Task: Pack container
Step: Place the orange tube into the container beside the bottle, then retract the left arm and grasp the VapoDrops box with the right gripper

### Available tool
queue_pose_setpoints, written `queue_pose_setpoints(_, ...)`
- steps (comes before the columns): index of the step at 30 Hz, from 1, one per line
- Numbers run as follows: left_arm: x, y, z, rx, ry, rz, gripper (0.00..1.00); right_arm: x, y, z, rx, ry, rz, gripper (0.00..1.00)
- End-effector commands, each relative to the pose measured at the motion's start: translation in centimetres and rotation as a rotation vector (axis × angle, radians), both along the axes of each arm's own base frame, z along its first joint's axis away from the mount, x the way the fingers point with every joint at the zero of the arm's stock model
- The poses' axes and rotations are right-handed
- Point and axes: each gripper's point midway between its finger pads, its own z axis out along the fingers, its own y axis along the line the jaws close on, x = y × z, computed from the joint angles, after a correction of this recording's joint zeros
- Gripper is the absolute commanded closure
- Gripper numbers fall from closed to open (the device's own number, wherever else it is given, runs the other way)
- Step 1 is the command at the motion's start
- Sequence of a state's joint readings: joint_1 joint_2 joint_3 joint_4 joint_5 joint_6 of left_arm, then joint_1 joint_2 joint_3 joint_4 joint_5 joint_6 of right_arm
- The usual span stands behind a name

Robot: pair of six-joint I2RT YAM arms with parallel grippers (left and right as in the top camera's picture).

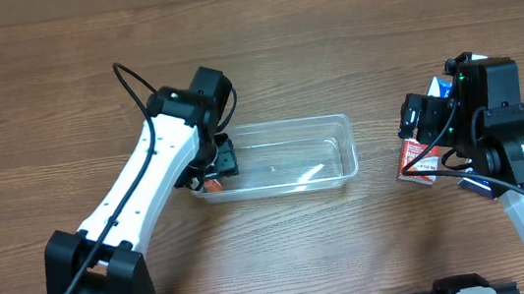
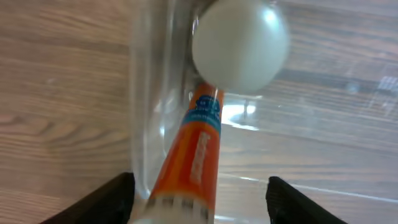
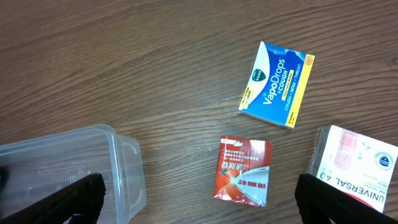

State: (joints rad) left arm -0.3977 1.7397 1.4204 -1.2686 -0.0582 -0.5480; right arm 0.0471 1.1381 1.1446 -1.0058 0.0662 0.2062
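The clear container [image 1: 293, 158] lies mid-table. My left gripper [image 1: 216, 164] hangs over its left end. In the left wrist view the fingers [image 2: 202, 202] stand wide apart around an orange tube [image 2: 202, 137] with a white round cap [image 2: 239, 43]. The tube lies close to the left finger, clear of the right one, along the container's wall [image 2: 149, 93]. My right gripper [image 1: 422, 119] is open and empty to the right of the container. Its fingers [image 3: 214, 199] straddle a red sachet [image 3: 244, 169] on the table below; the container's corner [image 3: 74, 168] shows at left.
A blue and yellow VapoDrops box [image 3: 277, 84] lies beyond the sachet. A white box marked UNIVERSAL [image 3: 357, 162] lies to its right, by the right finger. The red sachet [image 1: 412, 161] also shows in the overhead view under the right arm.
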Motion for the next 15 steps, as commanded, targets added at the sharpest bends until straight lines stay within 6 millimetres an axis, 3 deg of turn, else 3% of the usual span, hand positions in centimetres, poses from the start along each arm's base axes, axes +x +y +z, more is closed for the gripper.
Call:
queue_pose_setpoints(1, 1.7, 2.3, 4.0, 0.125, -0.091, 0.046, 0.19, 0.5, -0.1, 1.1, 0.004, -0.032, -0.006, 0.00)
queue_pose_setpoints(3, 2.3, 2.8, 5.5, 0.136, -0.117, 0.063, 0.11, 0.5, -0.1, 1.1, 0.004, -0.032, -0.006, 0.00)
queue_pose_setpoints(8, 3.9, 4.4, 9.5, 0.119, -0.212, 0.125, 0.07, 0.4, -0.1, 1.1, 0.001, -0.031, -0.008, 0.00)
queue_pose_setpoints(10, 4.2, 5.6, 10.9, 0.104, -0.257, 0.165, 0.01, 0.2, -0.7, 1.3, -0.022, -0.034, -0.030, 0.00)
queue_pose_setpoints(13, 4.0, 8.7, 14.6, 0.060, -0.386, 0.216, 0.00, 0.3, -2.1, 4.0, -0.050, -0.103, -0.122, 0.00)
queue_pose_setpoints(15, 3.8, 9.6, 16.7, 0.020, -0.459, 0.191, 0.00, 0.7, -2.9, 6.4, -0.062, -0.146, -0.169, 0.00)
